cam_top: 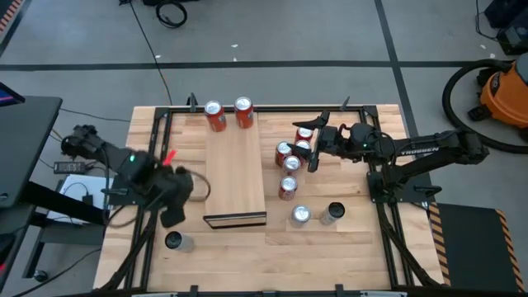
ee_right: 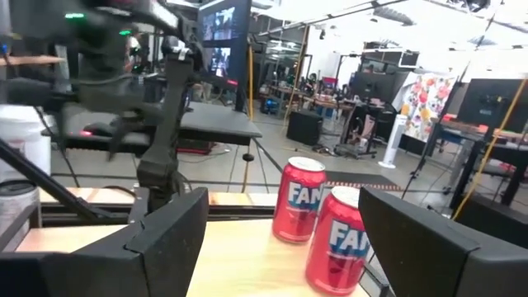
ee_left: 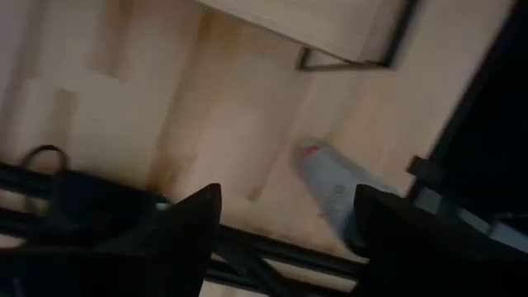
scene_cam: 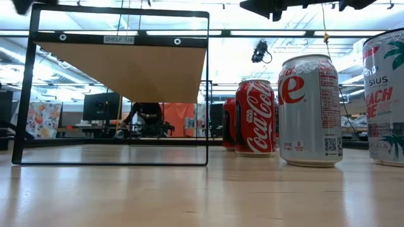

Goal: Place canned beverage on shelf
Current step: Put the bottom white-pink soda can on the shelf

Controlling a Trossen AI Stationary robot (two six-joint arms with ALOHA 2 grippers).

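While no can is yet gripped, the scene is set out as follows.

Risk: a neighbouring can in the tight cluster (cam_top: 290, 162) could be knocked over if the right end effector (cam_top: 314, 148) is lowered with its fingers spread so wide, since those cans are touching or just beside one another.
Second risk: the two red cans (cam_top: 229, 114) already set at the shelf's far end could be toppled if a new can is put down too close to them.
Right end effector: held open, nothing gripped, hovering at the far side of the cluster.
Left end effector: (cam_top: 175, 206) held open and empty, near the shelf's near left corner, with a silver can (ee_left: 330, 183) ahead of it.
Shelf: (cam_top: 235, 177) lying mid-worktop, mostly bare.
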